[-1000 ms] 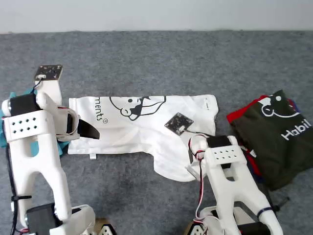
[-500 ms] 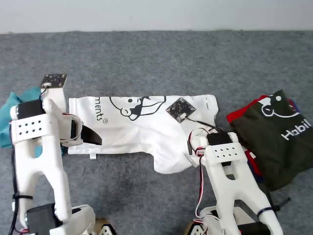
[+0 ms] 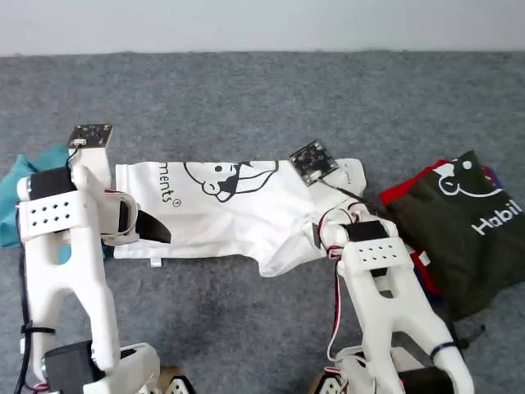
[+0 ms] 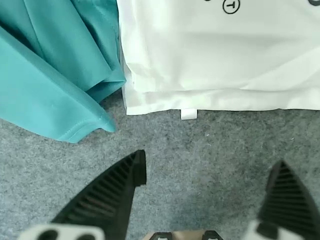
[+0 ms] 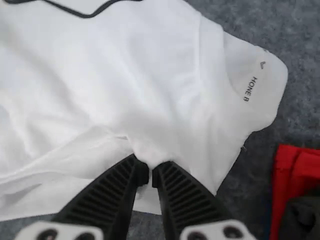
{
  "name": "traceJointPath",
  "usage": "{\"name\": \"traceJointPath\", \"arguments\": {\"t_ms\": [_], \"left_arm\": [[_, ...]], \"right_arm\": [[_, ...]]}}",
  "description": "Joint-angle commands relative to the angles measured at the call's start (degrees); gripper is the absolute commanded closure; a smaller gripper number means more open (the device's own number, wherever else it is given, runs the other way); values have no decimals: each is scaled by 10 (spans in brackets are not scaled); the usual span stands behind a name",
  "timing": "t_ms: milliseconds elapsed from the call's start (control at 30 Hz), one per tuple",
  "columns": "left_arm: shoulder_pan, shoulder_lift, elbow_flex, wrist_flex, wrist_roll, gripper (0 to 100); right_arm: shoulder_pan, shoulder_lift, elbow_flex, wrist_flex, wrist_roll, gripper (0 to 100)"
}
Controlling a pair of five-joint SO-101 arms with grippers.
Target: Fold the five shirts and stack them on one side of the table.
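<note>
Right gripper [image 5: 150,169]: jaws pinched almost closed on a bunched fold of the white shirt [image 3: 221,217]. I see that shirt lying partly folded across the middle of the table [image 3: 246,98]. Left gripper [image 4: 210,165]: jaws spread wide, gripping nothing, over bare table just off the shirt's folded edge. Teal shirt [image 4: 50,65] touches that same end. Dark shirt [image 3: 472,222] sits on a red shirt [image 3: 402,195] at the table's right side

Smooth matt cloth is noted for the white shirt [image 3: 221,213]; a faint sheen is seen on the teal shirt [image 4: 55,65]. The table [image 3: 246,98] is covered in rough grey felt. Ribbed matt black plastic is recorded for the left gripper [image 4: 210,165] fingers [image 4: 112,192].
</note>
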Motion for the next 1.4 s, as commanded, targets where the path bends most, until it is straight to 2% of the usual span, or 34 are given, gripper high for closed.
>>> {"name": "traceJointPath", "arguments": {"t_ms": [0, 500, 567, 733, 1033, 1100, 1200, 1367], "left_arm": [[4, -18, -1, -7, 2, 636], [4, -18, -1, -7, 2, 636], [4, -18, -1, -7, 2, 636], [4, -18, -1, -7, 2, 636], [4, -18, -1, -7, 2, 636], [4, -18, -1, -7, 2, 636], [4, -18, -1, -6, 2, 636], [4, -18, -1, -6, 2, 636]], "right_arm": [[22, 16, -33, -36, -40, 988], [35, 164, -137, -40, -121, 982], [41, 179, -149, -40, -127, 961], [53, 202, -158, -40, -154, 835], [57, 240, -232, -30, -157, 831], [57, 229, -265, 22, -157, 832], [55, 201, -324, 156, -152, 831], [24, 159, -360, 358, -83, 832]]}}
